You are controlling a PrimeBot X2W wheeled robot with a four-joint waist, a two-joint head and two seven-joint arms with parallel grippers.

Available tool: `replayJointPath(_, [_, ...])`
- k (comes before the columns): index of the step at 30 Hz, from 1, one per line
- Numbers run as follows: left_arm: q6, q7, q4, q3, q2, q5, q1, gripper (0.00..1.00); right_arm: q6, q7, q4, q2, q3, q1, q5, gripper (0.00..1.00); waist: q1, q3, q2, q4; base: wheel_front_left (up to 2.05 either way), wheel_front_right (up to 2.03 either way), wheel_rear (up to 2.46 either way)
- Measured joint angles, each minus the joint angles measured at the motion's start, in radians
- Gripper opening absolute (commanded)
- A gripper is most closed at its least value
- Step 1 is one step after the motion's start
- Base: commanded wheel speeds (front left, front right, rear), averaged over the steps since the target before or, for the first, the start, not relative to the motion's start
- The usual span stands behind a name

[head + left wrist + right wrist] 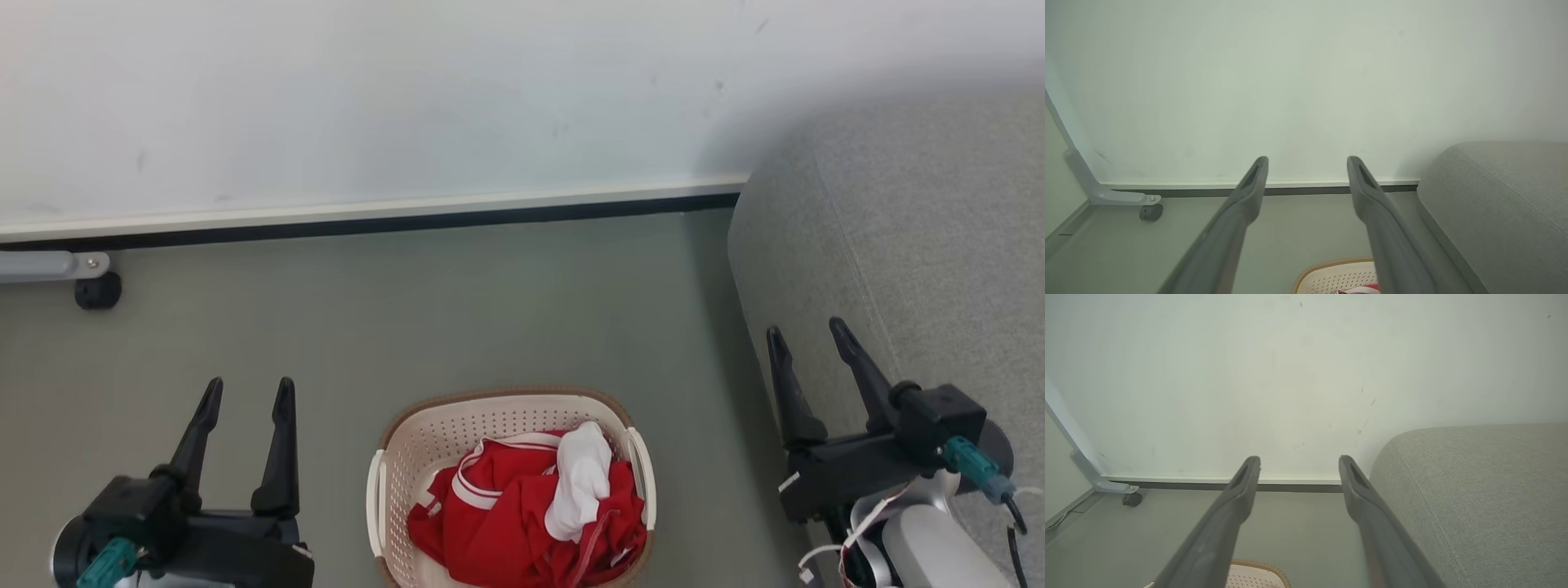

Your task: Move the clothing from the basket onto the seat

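Note:
The cream basket [457, 433] with a brown rim stands on the floor at the bottom middle of the head view. Inside it lies the clothing [506, 514]: red fabric with white stripes, and a white cloth piece [581, 478] on top. The big grey seat [922, 245] rises at the right. My left gripper [249, 392] hovers open to the left of the basket, holding nothing. My right gripper [808, 335] stands open right of the basket, in front of the seat's rounded edge. The wrist views show the basket rim [1331, 265] [1261, 565] and the seat [1502, 212] [1474, 498].
A white wall with a pale skirting board [367, 214] runs across the back. A grey metal leg with a small black caster [98, 290] sits at the far left by the wall. Grey-green floor [490, 310] lies between the basket and the wall.

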Motion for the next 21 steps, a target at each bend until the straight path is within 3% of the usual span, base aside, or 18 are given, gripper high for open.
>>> replayJointPath(7, [-0.012,0.027,0.034,-0.044,-0.006,0.002,-0.059,1.00,-0.004,0.008,-0.035,0.012,0.004,-0.050,-0.006,1.00,0.0001,0.062,0.0000,-0.024,0.00,0.00,0.00])
replayJointPath(21, [-0.097,0.108,0.158,-0.145,-0.025,0.031,-0.213,1.00,-0.013,0.016,-0.096,0.063,0.021,-0.176,-0.035,1.00,0.0002,0.232,0.0001,-0.106,0.00,0.00,0.00])
